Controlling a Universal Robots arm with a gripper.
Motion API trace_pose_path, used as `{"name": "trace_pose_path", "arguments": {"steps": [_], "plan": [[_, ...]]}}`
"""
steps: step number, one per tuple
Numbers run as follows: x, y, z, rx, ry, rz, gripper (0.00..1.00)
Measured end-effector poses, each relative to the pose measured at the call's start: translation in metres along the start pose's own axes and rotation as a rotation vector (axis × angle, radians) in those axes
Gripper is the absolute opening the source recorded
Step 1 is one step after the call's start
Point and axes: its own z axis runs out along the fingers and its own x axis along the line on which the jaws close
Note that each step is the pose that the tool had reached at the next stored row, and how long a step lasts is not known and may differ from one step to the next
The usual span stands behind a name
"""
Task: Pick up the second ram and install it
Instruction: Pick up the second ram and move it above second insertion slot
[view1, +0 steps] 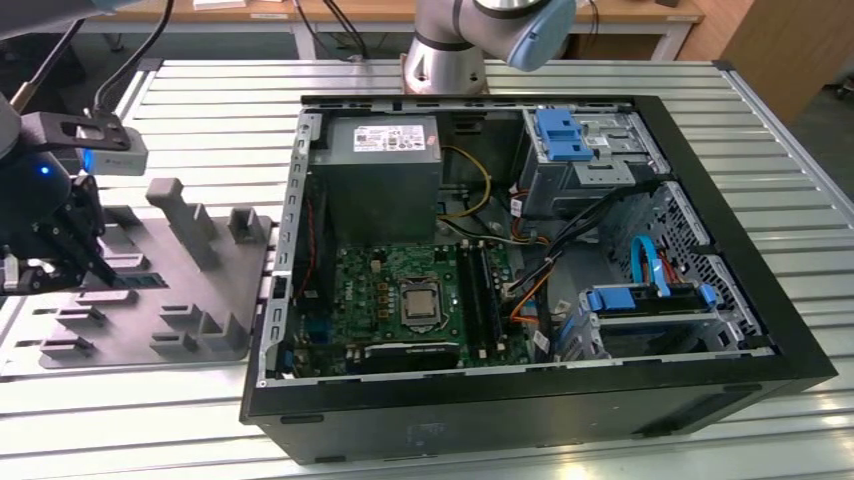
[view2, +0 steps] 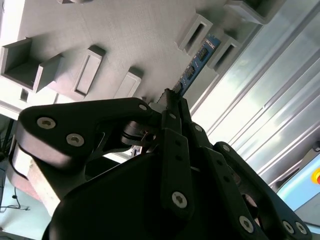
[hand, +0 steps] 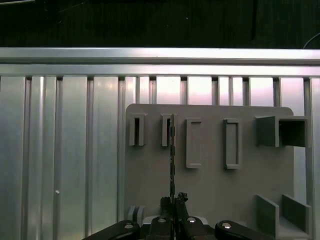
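Observation:
The second ram (view2: 196, 64) is a thin dark blue-green stick held on edge above the grey holder plate (view2: 125, 35). In the second wrist view one end shows between two raised slot blocks. In the first wrist view the second ram (hand: 172, 150) shows edge-on as a thin line beside a slot. My gripper (view2: 172, 96) is shut on the stick's near end, one black finger on each side; the gripper (hand: 173, 199) pinches it in both wrist views. In the exterior view the gripper (view1: 78, 270) hangs over the holder plate (view1: 200, 300) at that view's left, with the ram (view1: 140, 281) reaching out from it.
An open black computer case (view1: 534, 400) lies to the exterior view's right of the plate. Its green motherboard (view1: 360, 290) has long black memory slots (view1: 483, 290), cables and blue drive bays (view1: 641, 300). Tall grey posts (view1: 180, 215) rise from the plate. Ribbed aluminium table (view1: 214, 110) all round.

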Motion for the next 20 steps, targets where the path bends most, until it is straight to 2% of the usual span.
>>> {"name": "trace_pose_path", "arguments": {"steps": [20], "plan": [[-0.0001,0.0002,-0.0085,0.0001,-0.0001,0.0,0.14]]}}
